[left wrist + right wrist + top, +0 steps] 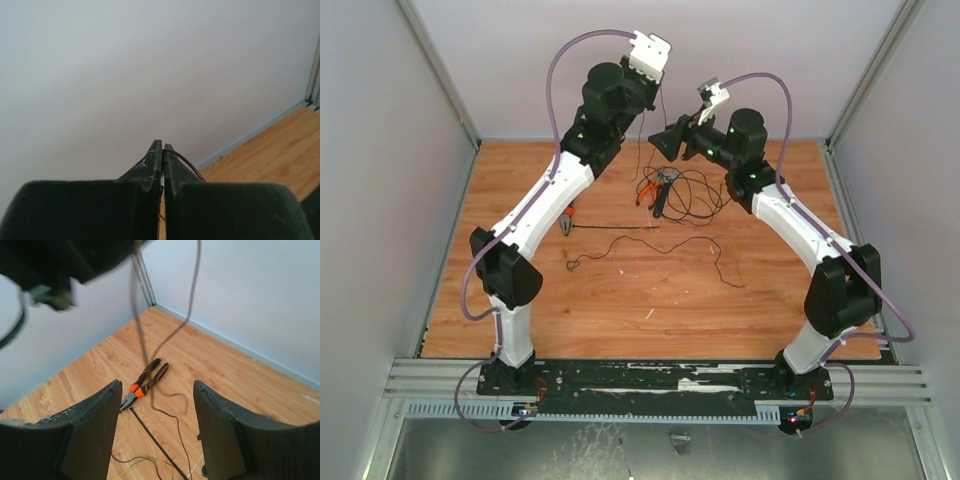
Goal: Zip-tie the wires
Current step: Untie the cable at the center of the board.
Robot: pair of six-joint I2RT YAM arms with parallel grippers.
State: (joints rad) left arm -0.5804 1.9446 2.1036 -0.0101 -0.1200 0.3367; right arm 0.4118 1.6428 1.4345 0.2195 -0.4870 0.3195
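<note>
The left gripper (162, 149) is pressed together on a strand of the wires (186, 162), held high above the table (235, 370). From it the strand hangs down in front of the right gripper (157, 384), and the rest of the tangle lies on the wood below that hand. The right gripper is spread wide and holds nothing. The zip tie (156, 439) lies flat below and just ahead of it, long axis running from near its right finger away to the head of the pliers (144, 382), which it almost touches. The right hand looks the free and nearer one, so I judge a move in to take the hanging strand comes next. No brand, label or writing is readable
</note>
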